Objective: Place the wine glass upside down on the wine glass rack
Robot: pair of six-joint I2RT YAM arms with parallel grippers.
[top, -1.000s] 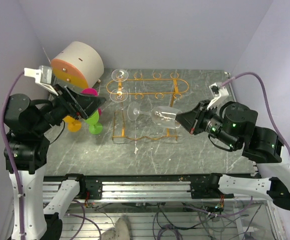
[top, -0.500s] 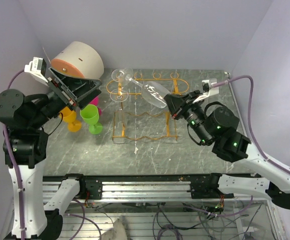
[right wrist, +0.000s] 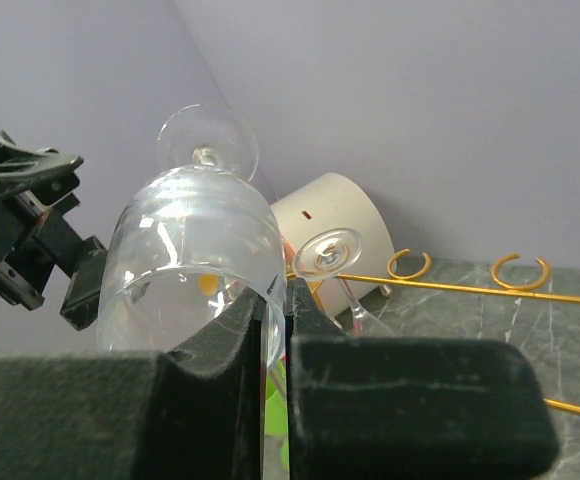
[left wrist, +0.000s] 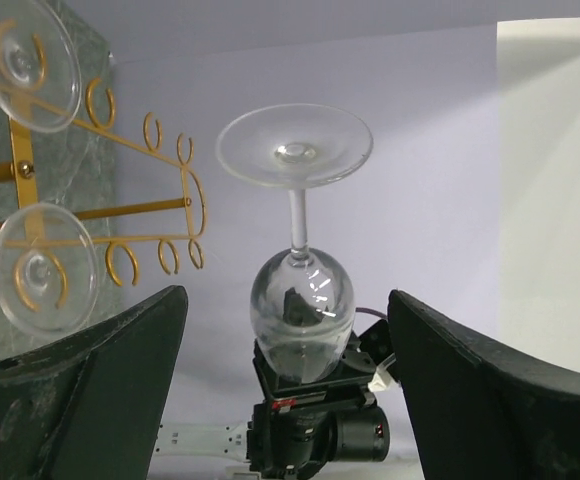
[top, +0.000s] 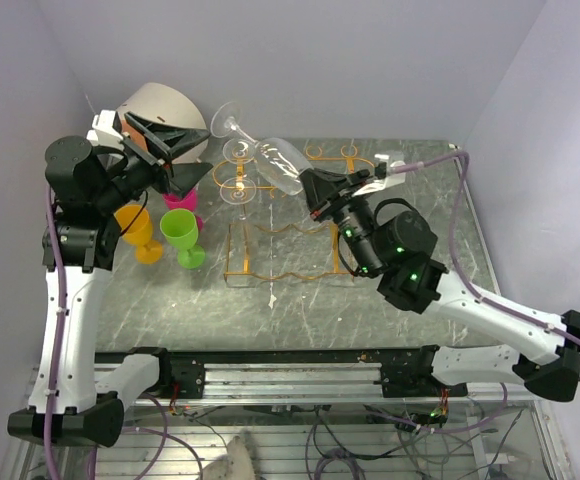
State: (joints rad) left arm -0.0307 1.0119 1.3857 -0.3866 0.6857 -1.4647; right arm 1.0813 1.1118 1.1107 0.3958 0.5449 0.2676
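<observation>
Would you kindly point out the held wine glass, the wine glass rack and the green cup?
held wine glass (top: 278, 163), top view, on its bowl.
wine glass rack (left wrist: 130, 208), left wrist view, on a bar of its top frame.
green cup (top: 179, 231), top view, on its bowl.

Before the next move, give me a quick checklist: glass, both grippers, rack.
1. Right gripper shut on the wine glass rim: ok.
2. Left gripper open: ok.
3. Glass centred between the left jaws, untouched: ok in the left wrist view.
4. Empty hooks on the rack: ok; two hung glasses take one end.
5. Glass hung on the rack: not ok, it is in the air.
6. Grip firm enough not to slip: cannot tell.
</observation>
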